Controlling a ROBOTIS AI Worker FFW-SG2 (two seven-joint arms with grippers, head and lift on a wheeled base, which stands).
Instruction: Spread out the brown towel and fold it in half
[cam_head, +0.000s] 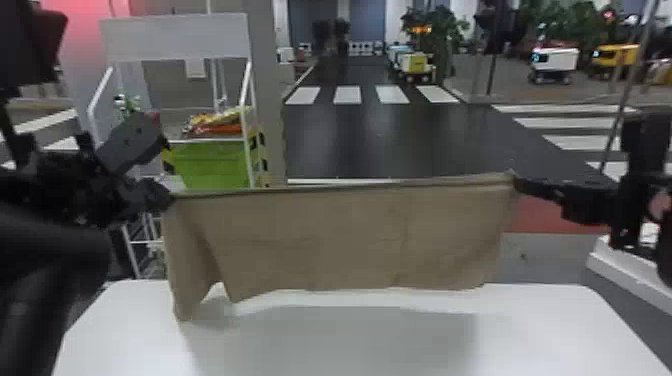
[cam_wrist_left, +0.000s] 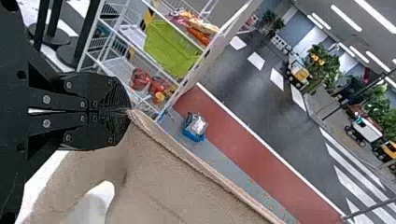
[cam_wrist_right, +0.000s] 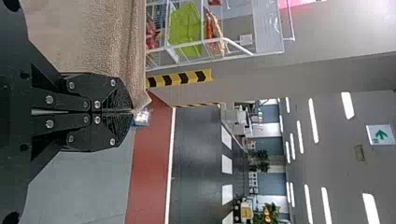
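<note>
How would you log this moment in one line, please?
left gripper: shut on towel | right gripper: shut on towel | hanging between them, above table

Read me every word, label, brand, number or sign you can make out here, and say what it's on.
No words, brands or numbers are readable.
Green arrow: on the white sign, right wrist view.
Glowing orange marks by the trees: too blurred to read.
Pale panel, head view's upper left: no readable text.
Brown towel: no print seen.
</note>
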